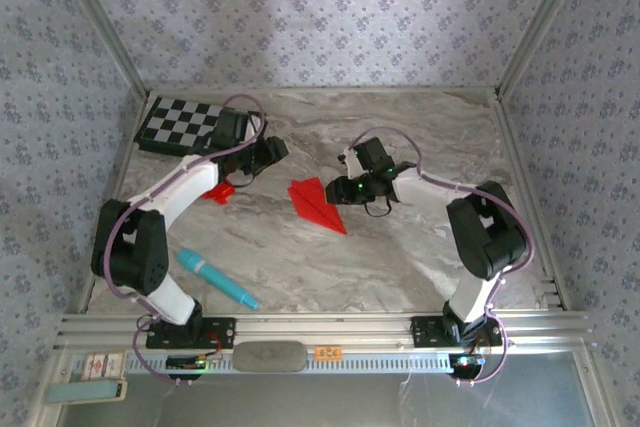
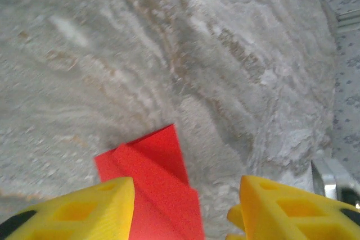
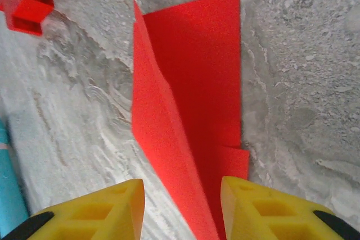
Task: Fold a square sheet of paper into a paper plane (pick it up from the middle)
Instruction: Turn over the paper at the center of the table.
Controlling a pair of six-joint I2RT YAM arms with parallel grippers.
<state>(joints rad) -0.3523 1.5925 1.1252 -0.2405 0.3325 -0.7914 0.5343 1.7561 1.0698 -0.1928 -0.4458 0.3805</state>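
Top external: both arms bend inward; left claw (image 1: 270, 151), right claw (image 1: 345, 187) half open near paper plane (image 1: 318, 203).

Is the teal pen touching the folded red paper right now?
No, the teal pen lies well apart from the paper plane, with bare table between them.

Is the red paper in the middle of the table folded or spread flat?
Folded. The paper plane is a narrow pointed dart, and the right wrist view shows overlapping creased layers.
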